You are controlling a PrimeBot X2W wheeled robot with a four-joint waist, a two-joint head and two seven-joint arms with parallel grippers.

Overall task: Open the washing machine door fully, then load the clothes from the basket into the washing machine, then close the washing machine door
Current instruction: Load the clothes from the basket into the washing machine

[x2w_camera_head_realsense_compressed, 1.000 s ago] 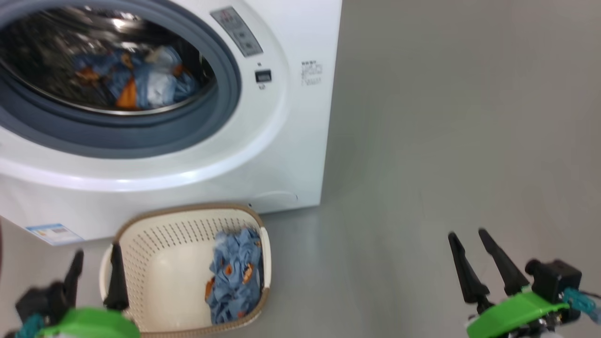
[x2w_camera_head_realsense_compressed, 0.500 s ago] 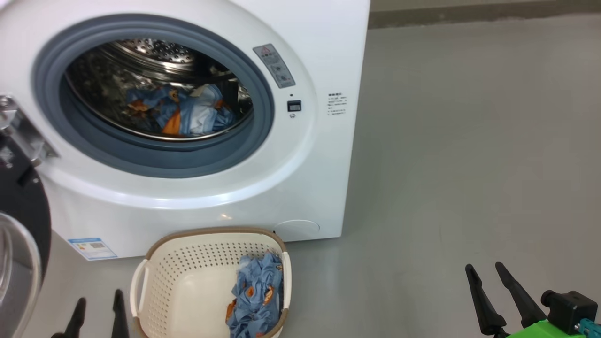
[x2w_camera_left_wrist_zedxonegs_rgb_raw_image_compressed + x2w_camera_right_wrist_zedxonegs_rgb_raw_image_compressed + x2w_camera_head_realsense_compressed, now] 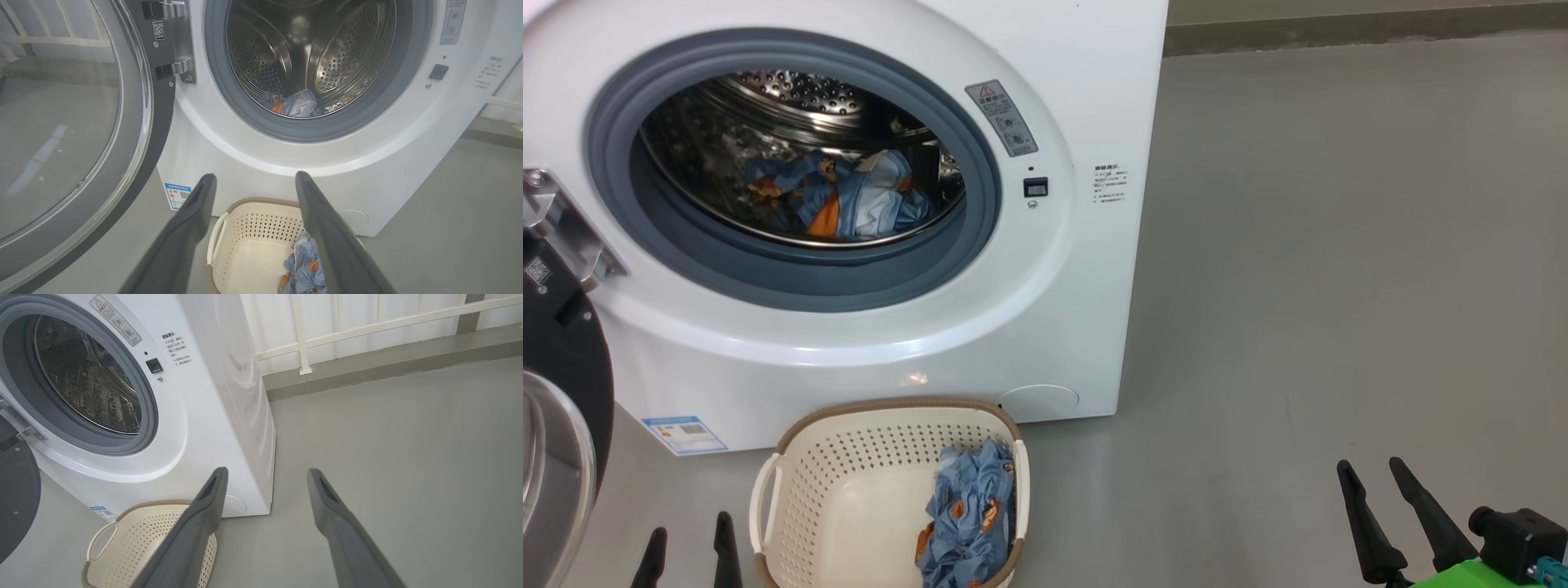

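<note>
The white washing machine [image 3: 1054, 310] stands with its door [image 3: 556, 425] swung wide to the left; the door [image 3: 73, 134] shows its glass bowl in the left wrist view. Blue printed clothes [image 3: 841, 200] lie inside the steel drum [image 3: 310, 45]. On the floor in front, the cream basket [image 3: 849, 482] holds a crumpled blue garment [image 3: 968, 514] at its right side. My left gripper [image 3: 690, 543] is open at the bottom left, just left of the basket. My right gripper [image 3: 1372, 478] is open at the bottom right, far from the basket. Both are empty.
Grey floor [image 3: 1339, 245] stretches to the right of the machine. A white railing [image 3: 367, 326] on a low kerb runs behind. A blue label sticker [image 3: 682, 433] marks the machine's lower left corner.
The whole head view has shifted upward and back, so the camera moved: more of the machine front and the open door show now. Both grippers stay open and sit lower in view.
</note>
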